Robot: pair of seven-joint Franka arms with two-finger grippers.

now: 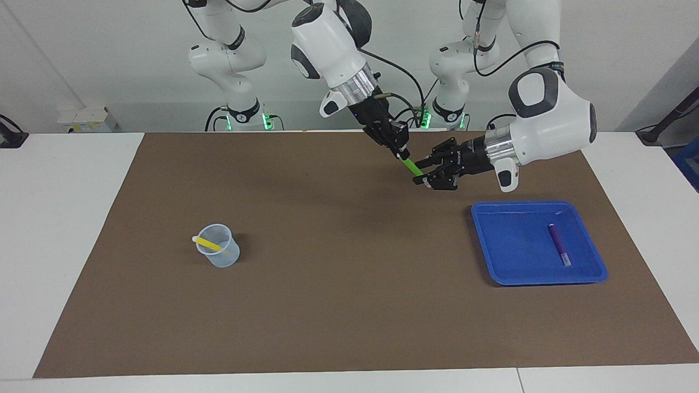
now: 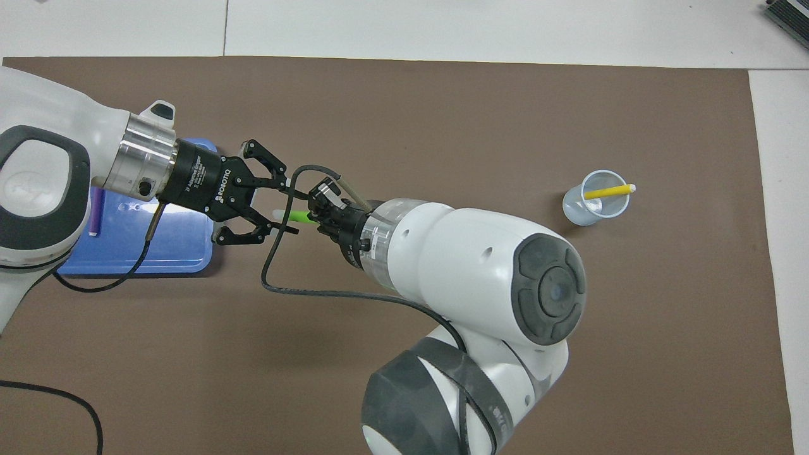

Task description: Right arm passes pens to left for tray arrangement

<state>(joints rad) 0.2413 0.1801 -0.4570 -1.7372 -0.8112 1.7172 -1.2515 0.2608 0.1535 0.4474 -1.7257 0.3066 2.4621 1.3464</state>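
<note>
Mid-air handover above the brown mat [image 1: 327, 305]. The right gripper [image 1: 401, 153] is clamped on the green pen [image 1: 410, 166], which slants down toward the left gripper [image 1: 423, 176]; that gripper's fingers bracket the pen's whitish tip, contact not discernible. Farther from the robots, toward the left arm's end, the blue tray [image 1: 508, 273] holds the purple pen [image 1: 558, 244]. Toward the right arm's end, the yellow pen [image 1: 208, 244] leans in a translucent cup [image 1: 221, 257].
</note>
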